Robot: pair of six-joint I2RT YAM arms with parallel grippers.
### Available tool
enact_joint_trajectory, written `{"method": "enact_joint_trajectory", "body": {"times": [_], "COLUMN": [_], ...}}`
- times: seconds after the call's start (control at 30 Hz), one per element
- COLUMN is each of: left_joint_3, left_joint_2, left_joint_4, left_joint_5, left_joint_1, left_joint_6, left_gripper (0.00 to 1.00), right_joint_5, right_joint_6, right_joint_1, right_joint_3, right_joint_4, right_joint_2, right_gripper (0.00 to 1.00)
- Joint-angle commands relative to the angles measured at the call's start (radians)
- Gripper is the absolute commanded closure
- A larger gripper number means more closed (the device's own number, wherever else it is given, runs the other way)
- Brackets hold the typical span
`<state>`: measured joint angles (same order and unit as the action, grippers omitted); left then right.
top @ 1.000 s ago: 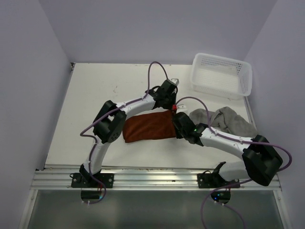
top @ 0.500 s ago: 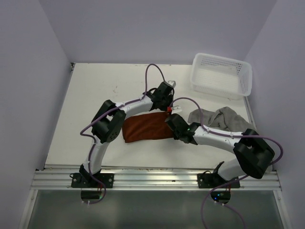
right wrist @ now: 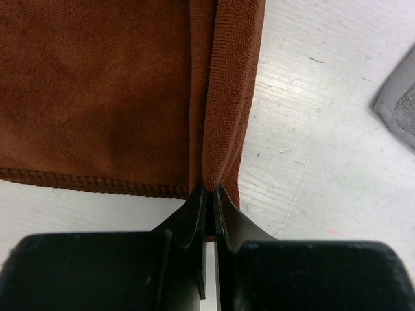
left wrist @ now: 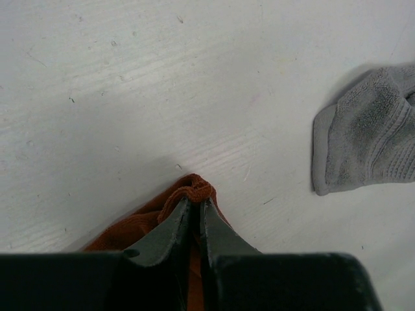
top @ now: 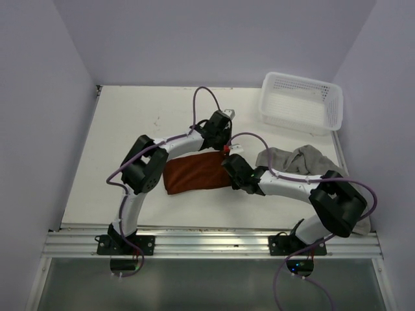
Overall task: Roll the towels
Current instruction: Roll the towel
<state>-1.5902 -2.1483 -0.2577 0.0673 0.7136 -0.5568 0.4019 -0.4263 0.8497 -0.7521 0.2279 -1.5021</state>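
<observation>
The rust-brown towel (top: 193, 173) lies flat on the white table between the two arms. My left gripper (left wrist: 194, 202) is shut on its far right corner, the hem bunched at the fingertips. My right gripper (right wrist: 209, 189) is shut on a raised fold at the rust-brown towel's (right wrist: 110, 91) near right edge. In the top view the left gripper (top: 225, 146) and right gripper (top: 228, 166) stand close together at that towel's right end. The grey towel (top: 299, 162) lies crumpled to the right, partly under the right arm; the grey towel (left wrist: 369, 139) also shows in the left wrist view.
A white mesh basket (top: 301, 102) stands at the back right of the table. Purple walls close in the left, back and right sides. A metal rail (top: 207, 241) runs along the near edge by the arm bases.
Both grippers have moved left with the rust-brown towel's right edge in them, and the towel has slid a little left. The right arm's forearm swung left over the grey towel.
</observation>
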Motion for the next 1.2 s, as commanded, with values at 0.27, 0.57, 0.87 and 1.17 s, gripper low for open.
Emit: {"method": "enact_joint_trajectory", "body": {"times": [0.27, 0.57, 0.87, 1.17], "left_joint_3": [0.093, 0.133, 0.2, 0.239], "left_joint_2": [0.074, 0.084, 0.102, 0.099], "left_joint_4": [0.11, 0.127, 0.167, 0.186], "left_joint_5": [-0.063, -0.096, -0.096, -0.086], "left_joint_1": [-0.036, -0.045, -0.049, -0.054], "left_joint_6": [0.046, 0.063, 0.06, 0.051], "left_gripper": [0.94, 0.97, 1.0, 1.0], "right_joint_5": [-0.086, -0.13, -0.182, -0.331], "right_joint_6": [-0.051, -0.077, -0.101, -0.173], "right_joint_1": [0.009, 0.009, -0.026, -0.176], "right_joint_3": [-0.001, -0.009, -0.035, 0.016], "right_joint_4": [-0.058, -0.098, -0.047, -0.061], "right_joint_2": [-0.061, -0.09, 0.051, 0.204], "right_gripper": [1.0, 0.93, 0.76, 0.67]}}
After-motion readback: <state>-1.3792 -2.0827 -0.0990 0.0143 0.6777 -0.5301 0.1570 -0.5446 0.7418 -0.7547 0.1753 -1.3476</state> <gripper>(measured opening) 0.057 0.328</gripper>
